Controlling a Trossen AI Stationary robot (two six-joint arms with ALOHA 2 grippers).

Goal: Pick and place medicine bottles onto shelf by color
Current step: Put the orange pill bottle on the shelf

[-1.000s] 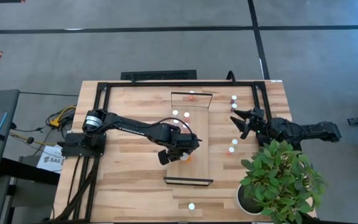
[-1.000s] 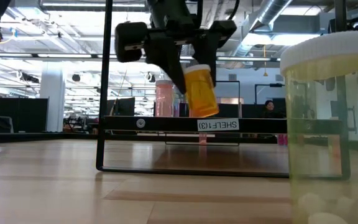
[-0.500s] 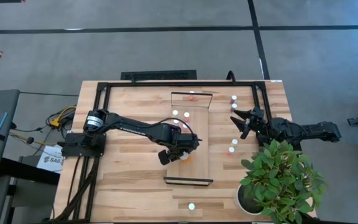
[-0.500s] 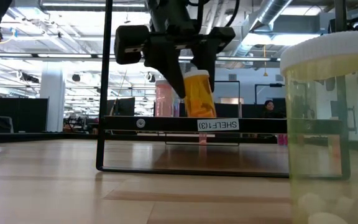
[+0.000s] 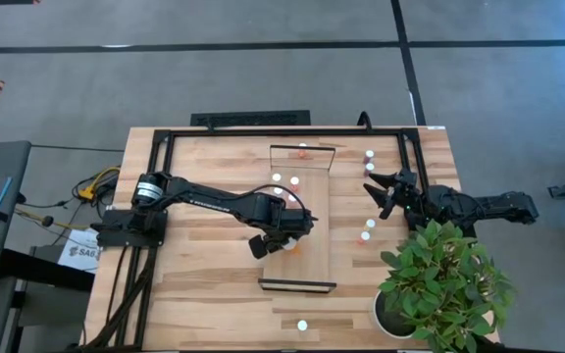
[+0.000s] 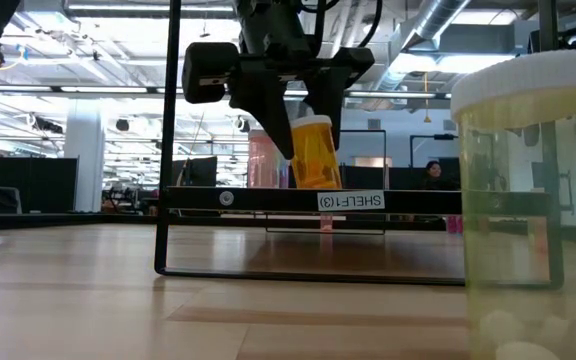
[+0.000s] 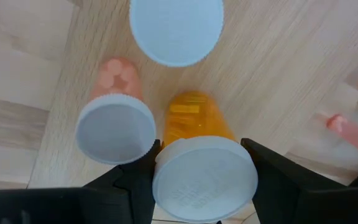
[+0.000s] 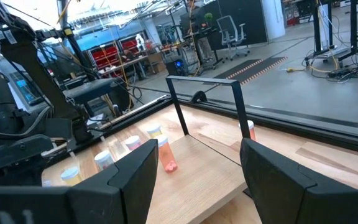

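— Materials first?
— Orange bottle (image 6: 315,152): clear amber plastic cylinder, white ribbed round cap, pinched at the cap between the left gripper's (image 5: 284,238) dark jaws, hanging upright over the shelf (image 5: 311,211) middle. Beside it in the left wrist view, a pink bottle (image 7: 115,106) with the same white cap, and another white cap (image 7: 176,28) further on. Shelf: pale smooth board, thin black end rails.
— Right side?
— Right gripper (image 5: 379,192) hovering near the bench's right edge, off the shelf, jaws spread, nothing between. A few white-capped bottles (image 5: 367,233) standing between it and the shelf. Leafy green plant (image 5: 444,279) at the near right corner.
— Surface, room?
— Slatted light wood bench (image 5: 204,284), black frame round the far part; grey floor beyond. In the low view, an open workshop hall with ceiling ducts and strip lights. Large pale yellow bottle (image 6: 523,200), close up, at the near edge.
— Writing?
— "SHELF1(3)" on a white tag (image 6: 350,201) on the rail.
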